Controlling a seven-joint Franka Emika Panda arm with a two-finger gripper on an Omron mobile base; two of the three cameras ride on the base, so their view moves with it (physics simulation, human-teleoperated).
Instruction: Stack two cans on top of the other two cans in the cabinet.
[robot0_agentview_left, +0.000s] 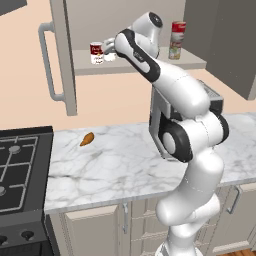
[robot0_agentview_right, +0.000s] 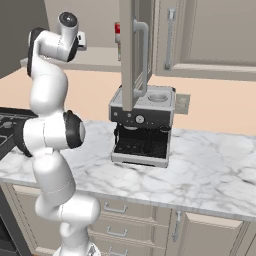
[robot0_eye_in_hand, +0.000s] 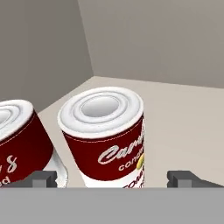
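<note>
Progress: judged from how things lie, one stack looks done, one is left. On the right of the cabinet (robot0_agentview_left: 65, 60) shelf, in the left base view, a red-and-white can sits on the greenish-yellow can (robot0_agentview_left: 175, 50). On the left of the shelf a red-and-white can (robot0_agentview_left: 96, 53) stands single on the shelf, not stacked.
Left can, hand view: a neighbour can (robot0_eye_in_hand: 19, 140) at the frame's left edge, red band over white, with white script I can't make out beyond something like an "8" or "s". It stands just beside the centre can; whether they touch, can't tell.
Centre can, hand view: the target can (robot0_eye_in_hand: 105, 135), upright on the shelf, silvery-white lid, red upper band. White script reads "Cam..." and under it "conde...", cut off by the curve; a small yellow mark at the right edge.
My fingers: spread apart, one (robot0_eye_in_hand: 41, 177) on each side of the centre can and holding nothing; my gripper (robot0_eye_in_hand: 113, 178) is lined up on it, not yet closed.
Left to do: grasp this can and set it on the other.
Counter: a small orange item (robot0_agentview_left: 87, 139) lies there; no label.
</note>
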